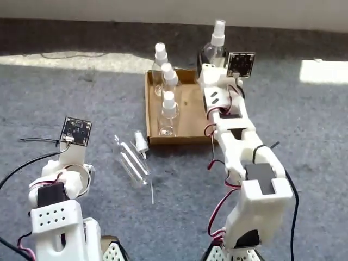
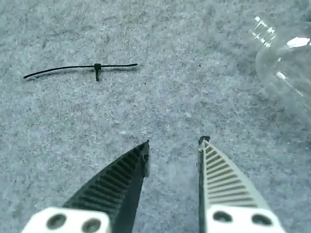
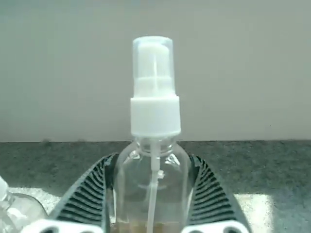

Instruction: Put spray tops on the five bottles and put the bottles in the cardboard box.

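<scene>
Three capped clear bottles (image 1: pixel 168 111) stand along the left side of the shallow cardboard box (image 1: pixel 190 117). My right gripper (image 1: pixel 213 61) is at the box's far right corner, shut on a fourth upright bottle (image 3: pixel 151 187) that wears a white spray top (image 3: pixel 154 92). A bare bottle (image 1: pixel 132 161) lies on the carpet in front of the box, with a loose spray top (image 1: pixel 141 143) beside its neck. My left gripper (image 2: pixel 173 148) hangs open over the carpet, a short way left of that bottle (image 2: pixel 286 58), holding nothing.
Grey carpet covers the floor. A black zip tie (image 2: pixel 82 69) lies ahead of the left gripper. The right half of the box floor (image 1: pixel 193 106) is bare. A pale wall runs behind the box.
</scene>
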Controlling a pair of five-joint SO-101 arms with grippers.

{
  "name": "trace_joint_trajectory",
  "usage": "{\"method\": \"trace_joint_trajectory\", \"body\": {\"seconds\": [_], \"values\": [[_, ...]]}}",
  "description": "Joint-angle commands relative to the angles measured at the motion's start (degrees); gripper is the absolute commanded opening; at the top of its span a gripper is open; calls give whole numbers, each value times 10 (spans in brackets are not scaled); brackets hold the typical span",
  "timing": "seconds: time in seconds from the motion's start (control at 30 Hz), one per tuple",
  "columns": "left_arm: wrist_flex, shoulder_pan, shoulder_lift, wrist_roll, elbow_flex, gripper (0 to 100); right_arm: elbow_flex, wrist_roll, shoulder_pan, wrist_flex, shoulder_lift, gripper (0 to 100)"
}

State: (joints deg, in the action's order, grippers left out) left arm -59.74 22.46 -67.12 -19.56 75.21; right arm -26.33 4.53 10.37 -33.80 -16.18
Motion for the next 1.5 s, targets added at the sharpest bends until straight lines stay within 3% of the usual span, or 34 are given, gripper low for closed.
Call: {"method": "trace_joint_trajectory", "body": {"seconds": [0.0,0.27,0.83,1.1,1.47], "values": [[8,3,-8,0,-3,165,3,5,5,-12,7,4],[8,3,-8,0,-3,165,4,-56,18,-14,-33,4],[5,3,-8,0,-3,165,4,-58,24,-15,-49,5],[5,3,-8,0,-3,165,3,-55,26,-15,-49,139],[5,3,-8,0,-3,165,-16,-57,26,-73,-48,143]]}}
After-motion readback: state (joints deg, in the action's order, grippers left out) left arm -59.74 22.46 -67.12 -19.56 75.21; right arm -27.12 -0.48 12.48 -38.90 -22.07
